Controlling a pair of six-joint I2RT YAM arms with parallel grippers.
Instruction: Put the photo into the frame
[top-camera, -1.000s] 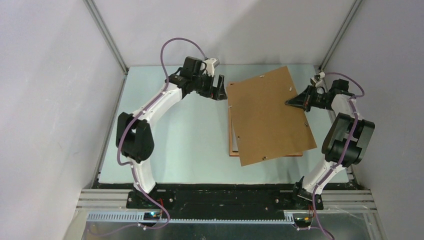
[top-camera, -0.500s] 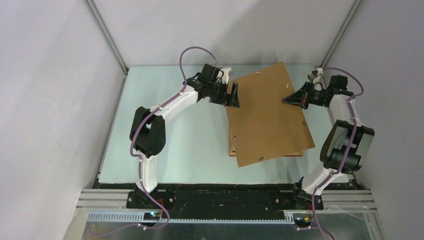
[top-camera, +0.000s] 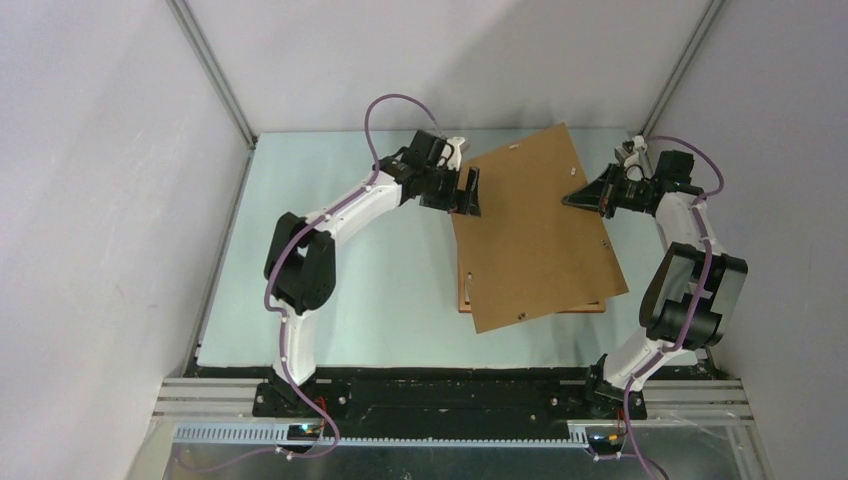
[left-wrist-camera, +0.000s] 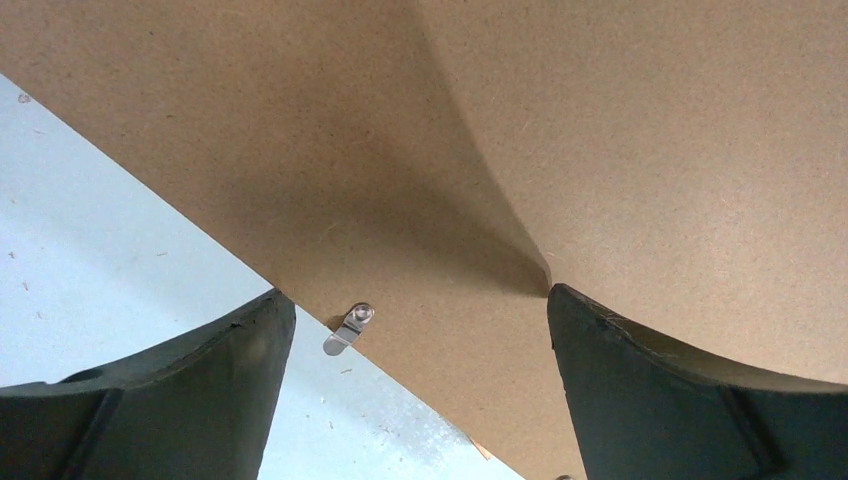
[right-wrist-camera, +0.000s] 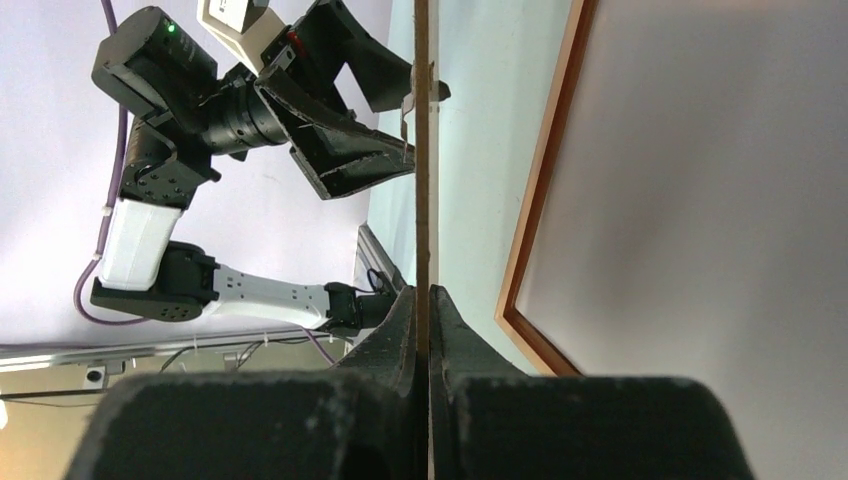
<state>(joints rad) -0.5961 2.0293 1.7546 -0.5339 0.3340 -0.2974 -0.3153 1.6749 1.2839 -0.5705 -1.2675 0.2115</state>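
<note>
My right gripper (top-camera: 575, 198) is shut on the right edge of the flat brown backing board (top-camera: 535, 235) and holds it tilted above the frame; the right wrist view shows the board edge-on (right-wrist-camera: 421, 150) between the closed jaws (right-wrist-camera: 424, 300). The orange-brown wooden frame (top-camera: 466, 300) lies on the table under the board, and its moulding shows in the right wrist view (right-wrist-camera: 540, 200). A pale white sheet (right-wrist-camera: 720, 200) lies inside it, likely the photo's back. My left gripper (top-camera: 468, 192) is open at the board's left edge (left-wrist-camera: 600, 150), its jaws wide apart (left-wrist-camera: 420, 400).
A small metal turn tab (left-wrist-camera: 348, 330) sticks out from the board's left edge. The pale green table top (top-camera: 340, 290) is bounded by grey walls and aluminium corner posts (top-camera: 215, 75). The left arm reaches across the far half of the table.
My left arm has swung right from the far middle of the table to the board's left edge. The right gripper has lifted the board's far end slightly.
</note>
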